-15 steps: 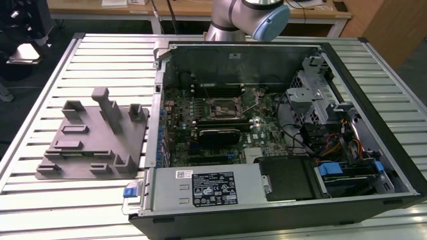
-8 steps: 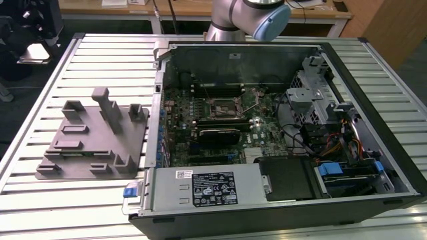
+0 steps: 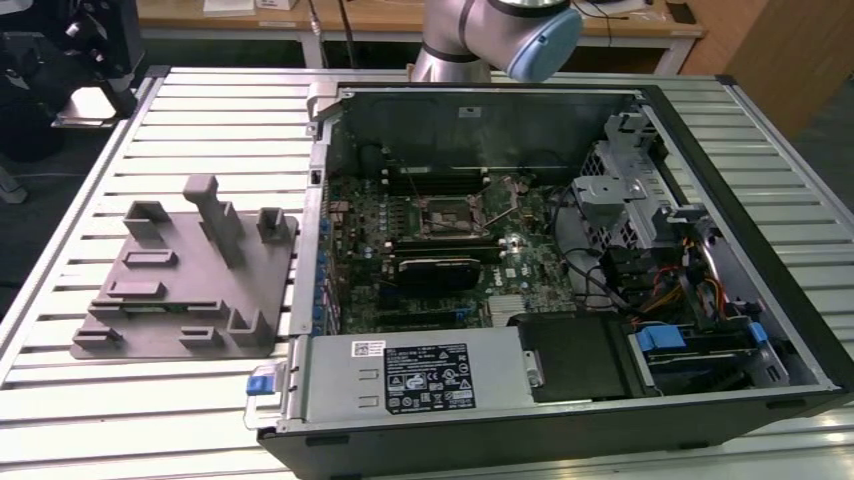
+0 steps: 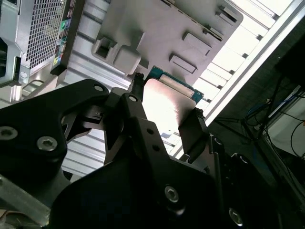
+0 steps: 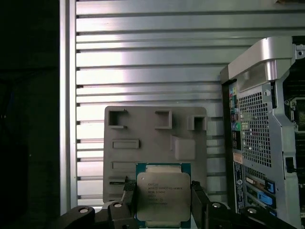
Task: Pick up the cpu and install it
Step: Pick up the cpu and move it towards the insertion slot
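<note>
The cpu [image 5: 163, 195], a square chip with a silver metal top and a green edge, sits between my gripper's [image 5: 163, 202] two black fingers [image 5: 127, 198], which are shut on its opposite sides. In the second wrist view the cpu [image 4: 167, 102] shines pale inside the same gripper [image 4: 164, 114]. Both wrist views show it held in the air well above the grey plastic tray [image 5: 155, 136]. In the exterior view, the motherboard's black socket frame [image 3: 445, 213] lies inside the open computer case [image 3: 747, 330], and my arm [image 3: 501, 30] reaches up out of the picture.
The grey tray with upright posts [image 3: 187, 290] lies on the slatted metal table [image 3: 147, 400] at the exterior view's left of the case. The case's rear panel [image 5: 255, 138] stands beside the tray. Cables, drive bays and a power supply [image 3: 414, 375] crowd the case.
</note>
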